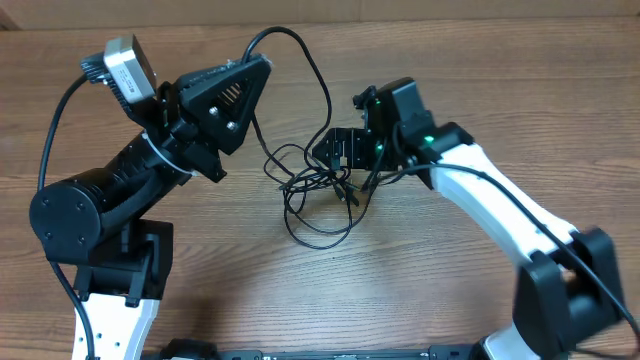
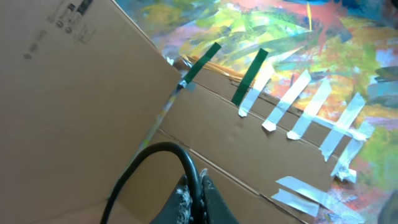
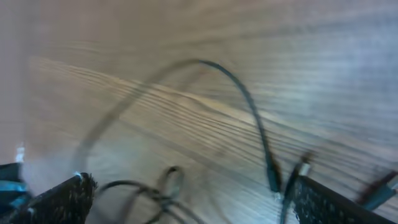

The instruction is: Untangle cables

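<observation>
Wood-grain table, cardboard sheets w/ green tape strips + white tape — colourful painted backdrop

My overhead view looks straight down on the tabletop, with the left arm at 8 o'clock and the right arm at 4. My left wrist view faces cardboard. My right wrist view hugs the tabletop, sharing the cables with overhead.

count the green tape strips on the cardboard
2. The left strip crosses the cardboard's upper edge near the middle of the left wrist view. The right strip lies beside it, parallel. More may lie outside the view.
</observation>
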